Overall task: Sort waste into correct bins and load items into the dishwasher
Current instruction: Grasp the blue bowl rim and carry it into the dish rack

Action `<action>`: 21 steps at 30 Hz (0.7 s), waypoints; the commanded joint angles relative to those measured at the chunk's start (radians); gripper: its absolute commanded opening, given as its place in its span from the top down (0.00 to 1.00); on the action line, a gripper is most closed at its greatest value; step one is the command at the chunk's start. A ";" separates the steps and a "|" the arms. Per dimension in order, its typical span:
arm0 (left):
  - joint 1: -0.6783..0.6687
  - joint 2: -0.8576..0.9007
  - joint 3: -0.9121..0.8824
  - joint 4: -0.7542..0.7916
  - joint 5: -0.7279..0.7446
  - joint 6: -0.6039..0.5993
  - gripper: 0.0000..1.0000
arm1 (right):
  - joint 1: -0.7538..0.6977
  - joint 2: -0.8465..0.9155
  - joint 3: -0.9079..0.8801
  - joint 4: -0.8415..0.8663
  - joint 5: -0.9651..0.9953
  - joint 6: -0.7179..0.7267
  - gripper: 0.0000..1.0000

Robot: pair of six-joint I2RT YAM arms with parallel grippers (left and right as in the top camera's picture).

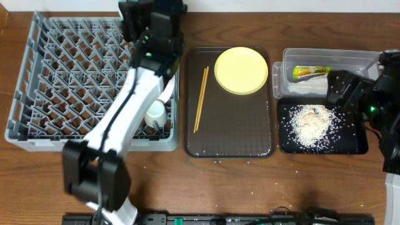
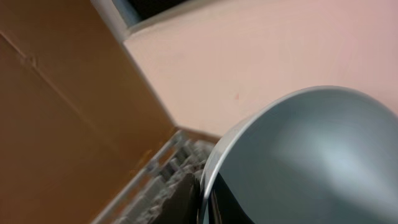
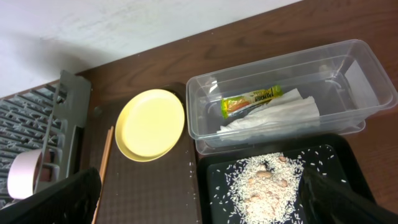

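- Light-blue bowl (image 2: 311, 162): smooth, glossy and round with a thin pale rim, held tilted above the grey pegged dish rack (image 2: 155, 183).
- Left end effector (image 2: 202, 202) is clamped on its rim.
- Right end effector (image 3: 198, 202) gapes wide and empty over the black tray (image 3: 339, 152) of loose rice scraps (image 3: 267, 180).
- Matte yellow plate (image 1: 241, 70) and thin wooden chopsticks (image 1: 200, 100) lie on the brown tray (image 1: 231, 134).

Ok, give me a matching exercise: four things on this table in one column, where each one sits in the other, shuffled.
Things:
1. yellow plate
2. sachet wrapper
3. rice scraps
4. small white cup

Places:
A. black tray
B. grey dish rack
C. brown serving tray
D. clear tub

Pairs: 1-C, 2-D, 3-A, 4-B.
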 commanded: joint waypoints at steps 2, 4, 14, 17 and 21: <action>0.001 0.104 0.011 0.005 -0.133 0.084 0.91 | -0.005 -0.002 0.009 0.000 0.006 0.011 0.01; 0.001 0.146 0.011 0.006 -0.155 0.090 0.91 | -0.005 -0.002 0.009 0.000 0.006 0.011 0.01; 0.029 0.268 0.011 0.031 -0.198 0.090 0.91 | -0.005 -0.002 0.009 0.000 0.006 0.011 0.01; 0.036 0.291 0.011 0.036 -0.197 0.090 0.91 | -0.005 -0.002 0.009 0.000 0.006 0.011 0.01; 0.042 0.317 0.011 0.046 -0.190 0.090 0.91 | -0.005 -0.002 0.009 0.000 0.006 0.011 0.01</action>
